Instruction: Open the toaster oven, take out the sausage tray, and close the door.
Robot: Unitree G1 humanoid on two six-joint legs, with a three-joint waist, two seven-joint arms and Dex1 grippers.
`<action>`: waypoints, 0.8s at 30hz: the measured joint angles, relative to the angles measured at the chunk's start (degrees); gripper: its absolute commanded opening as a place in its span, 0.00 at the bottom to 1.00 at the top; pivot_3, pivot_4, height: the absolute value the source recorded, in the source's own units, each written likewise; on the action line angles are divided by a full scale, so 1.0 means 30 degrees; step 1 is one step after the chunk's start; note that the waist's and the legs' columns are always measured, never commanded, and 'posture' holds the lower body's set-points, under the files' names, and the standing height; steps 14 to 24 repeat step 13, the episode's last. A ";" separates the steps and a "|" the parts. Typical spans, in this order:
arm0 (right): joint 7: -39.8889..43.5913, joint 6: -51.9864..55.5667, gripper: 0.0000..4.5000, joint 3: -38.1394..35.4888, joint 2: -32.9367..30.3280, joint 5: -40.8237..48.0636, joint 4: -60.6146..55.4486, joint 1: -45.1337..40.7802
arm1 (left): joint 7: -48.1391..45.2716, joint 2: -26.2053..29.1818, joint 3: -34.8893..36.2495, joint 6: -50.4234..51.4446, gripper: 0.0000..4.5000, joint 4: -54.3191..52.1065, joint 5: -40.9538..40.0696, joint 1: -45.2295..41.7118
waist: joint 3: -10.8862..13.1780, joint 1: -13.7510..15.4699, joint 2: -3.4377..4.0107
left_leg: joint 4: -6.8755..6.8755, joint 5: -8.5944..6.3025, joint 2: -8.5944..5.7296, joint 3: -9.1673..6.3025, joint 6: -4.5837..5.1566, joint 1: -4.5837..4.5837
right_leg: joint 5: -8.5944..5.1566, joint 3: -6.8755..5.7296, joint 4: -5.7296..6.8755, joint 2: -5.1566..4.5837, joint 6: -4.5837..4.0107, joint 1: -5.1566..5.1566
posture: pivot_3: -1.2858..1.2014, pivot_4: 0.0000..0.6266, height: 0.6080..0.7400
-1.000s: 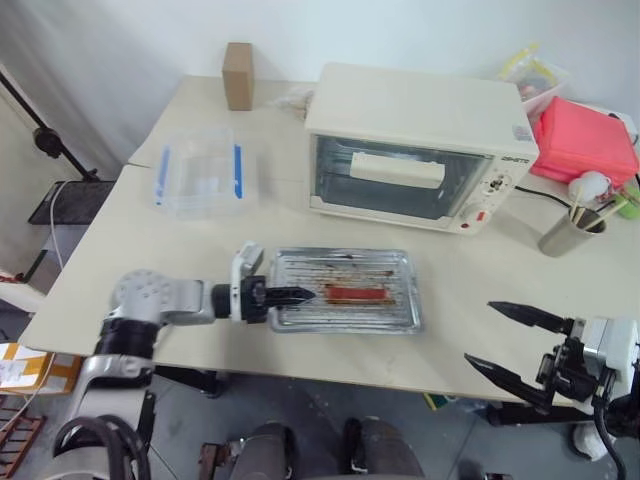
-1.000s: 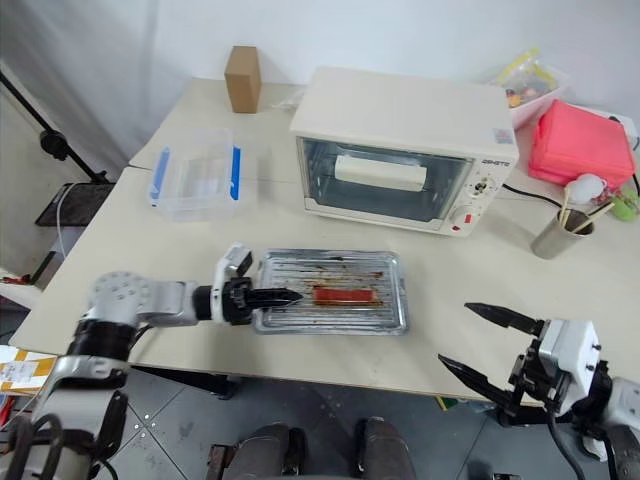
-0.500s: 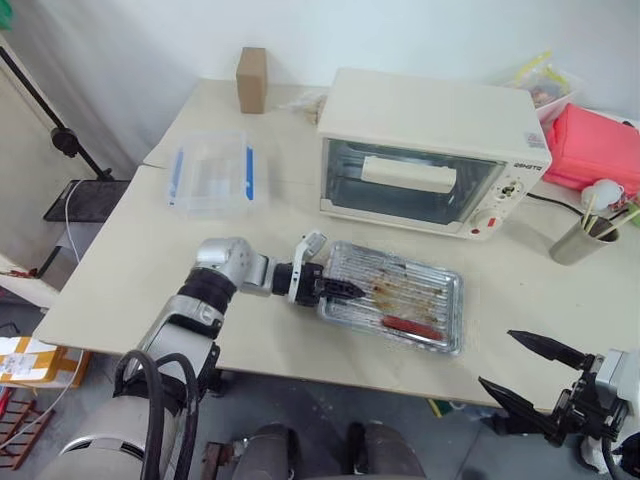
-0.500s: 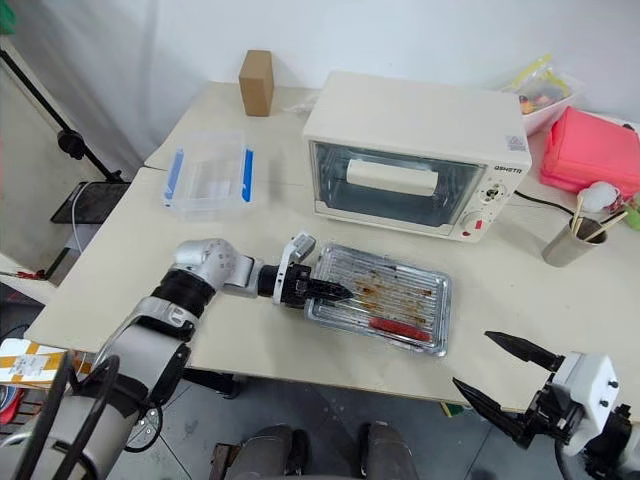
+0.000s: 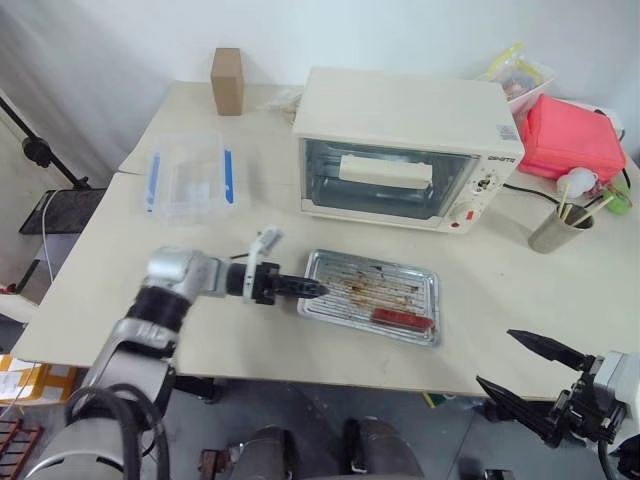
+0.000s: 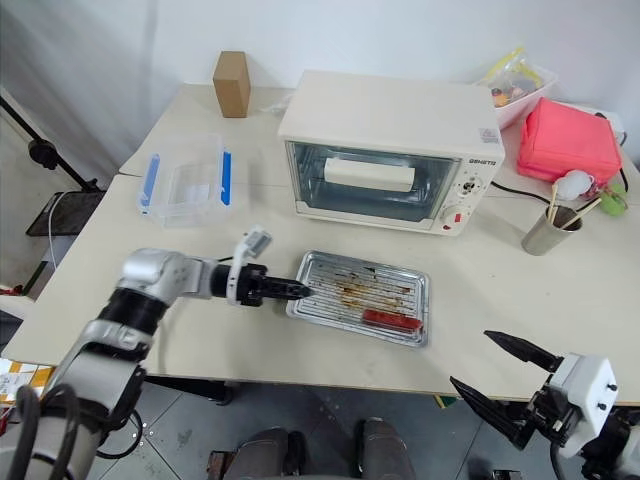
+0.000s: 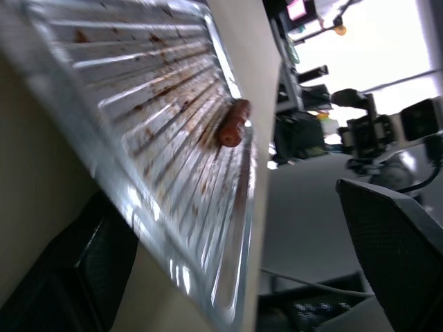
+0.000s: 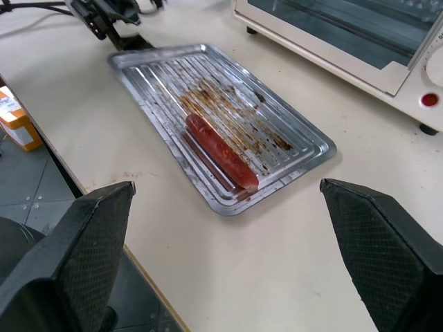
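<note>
While the tray (image 5: 371,296) lies flat on the table (image 5: 120,290) in front of the oven (image 5: 405,147), near its right side, one red sausage (image 5: 402,317) rests along its near right edge; brown smears streak the ribbed bottom; the left gripper (image 5: 312,289) sits at the tray's left edge with its fingers spread wide, one on each side of the rim in the wrist view, gripping nothing; the door (image 5: 385,181) stands shut, its bar handle across the glass; the right gripper (image 6: 499,372) hangs off the near right table edge, fingers wide apart, empty; a clear box (image 5: 188,180) lies far left.
</note>
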 measured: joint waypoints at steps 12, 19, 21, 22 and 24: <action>0.0580 0.0658 1.00 -0.0121 -0.1338 0.0580 0.0711 -0.1935 | -0.2232 0.2391 0.3463 -1.8060 0.99 -0.0871 0.4381 0.3811 | 0.0003 0.0252 0.0004 | -0.0011 -0.0089 -0.0019 -0.0006 0.0138 -0.0044 | -0.0004 -0.0023 -0.0059 -0.0049 -0.0008 -0.0009 | 0.52 0.24 1.00; 0.0631 0.0764 1.00 -0.0091 -0.1339 0.0579 0.0766 -0.2040 | -0.2213 0.2358 0.3568 -1.8396 0.99 -0.0543 0.4451 0.3809 | 0.0003 0.0232 0.0004 | -0.0011 -0.0094 -0.0018 -0.0005 0.0151 -0.0043 | -0.0004 -0.0026 -0.0058 -0.0047 -0.0008 -0.0009 | 0.52 0.24 1.00; 0.0631 0.0764 1.00 -0.0091 -0.1339 0.0579 0.0766 -0.2040 | -0.2213 0.2358 0.3568 -1.8396 0.99 -0.0543 0.4451 0.3809 | 0.0003 0.0232 0.0004 | -0.0011 -0.0094 -0.0018 -0.0005 0.0151 -0.0043 | -0.0004 -0.0026 -0.0058 -0.0047 -0.0008 -0.0009 | 0.52 0.24 1.00; 0.0631 0.0764 1.00 -0.0091 -0.1339 0.0579 0.0766 -0.2040 | -0.2213 0.2358 0.3568 -1.8396 0.99 -0.0543 0.4451 0.3809 | 0.0003 0.0232 0.0004 | -0.0011 -0.0094 -0.0018 -0.0005 0.0151 -0.0043 | -0.0004 -0.0026 -0.0058 -0.0047 -0.0008 -0.0009 | 0.52 0.24 1.00; 0.0631 0.0764 1.00 -0.0091 -0.1339 0.0579 0.0766 -0.2040 | -0.2213 0.2358 0.3568 -1.8396 0.99 -0.0543 0.4451 0.3809 | 0.0003 0.0232 0.0004 | -0.0011 -0.0094 -0.0018 -0.0005 0.0151 -0.0043 | -0.0004 -0.0026 -0.0058 -0.0047 -0.0008 -0.0009 | 0.52 0.24 1.00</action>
